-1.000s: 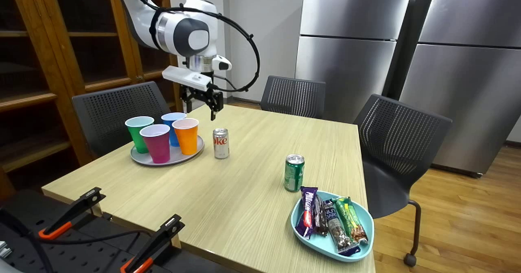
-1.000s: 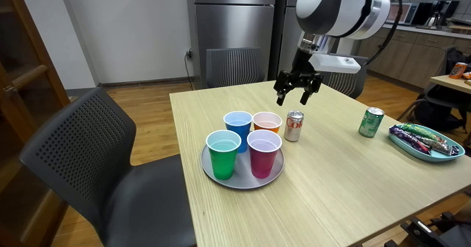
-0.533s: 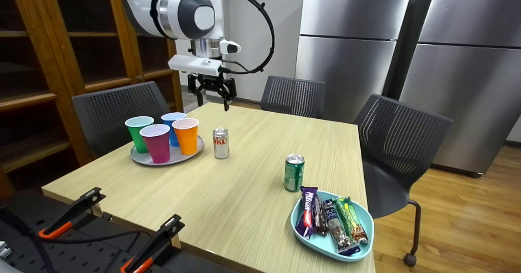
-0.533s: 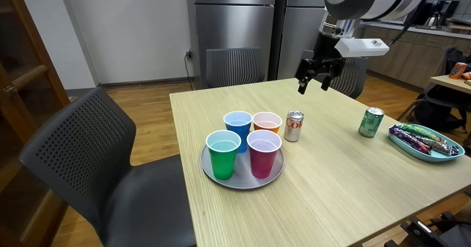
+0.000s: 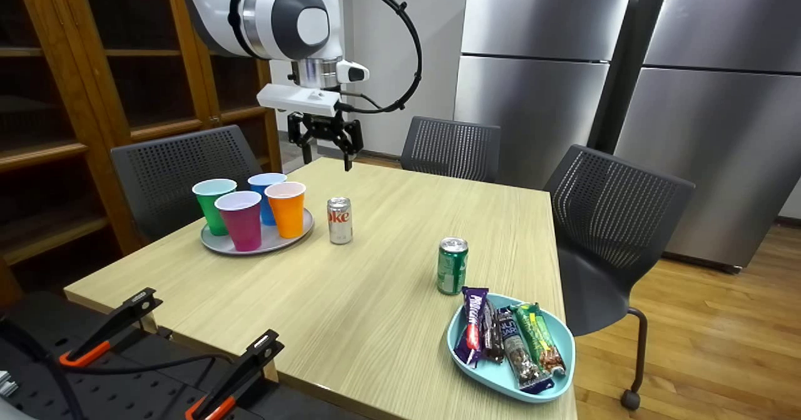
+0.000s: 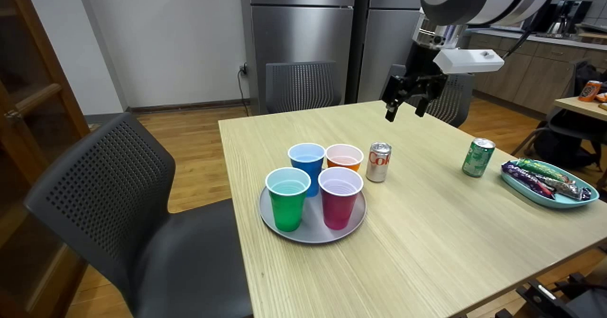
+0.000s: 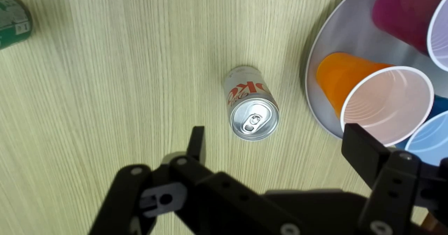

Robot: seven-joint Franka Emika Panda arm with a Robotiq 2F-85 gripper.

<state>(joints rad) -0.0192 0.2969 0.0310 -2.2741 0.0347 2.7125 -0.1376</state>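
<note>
Nearest of all is the gripper [image 5: 327, 159], hanging above the table [image 5: 382, 288] in both exterior views and touching nothing. Its fingers [image 7: 364, 149] show in the lower part of the wrist view, set wide apart, with nothing clamped between them. Judged from this, the handling is at an unloaded point: no grip is made, and no object is lifted.

Next, near the middle of the wrist view, is the silver can [image 7: 251, 103], not yet gripped. It stands upright on the table, apart from the plate [image 7: 353, 35]. Its lid faces the lens, bright with glare, and the pull tab seems to lie flat, as on an unopened can. Red letters, part of "Coke", run round a pale metal side with no dent that I can make out.

At the right of that view, the plate bears the orange cup [image 7: 371, 91], the magenta cup [image 7: 409, 18] and the blue cup [image 7: 428, 137]; the green cup [image 6: 288, 204] shows just left of centre in an exterior view. All four are upright, as if already set out.

Farther off, the green can [image 5: 452, 265] stands right of centre in an exterior view, near the turquoise dish [image 5: 497, 379] of wrapped bars [image 5: 516, 345] at the lower right. Beyond the table are dark chairs [image 5: 450, 148] and steel refrigerators [image 5: 532, 119].
</note>
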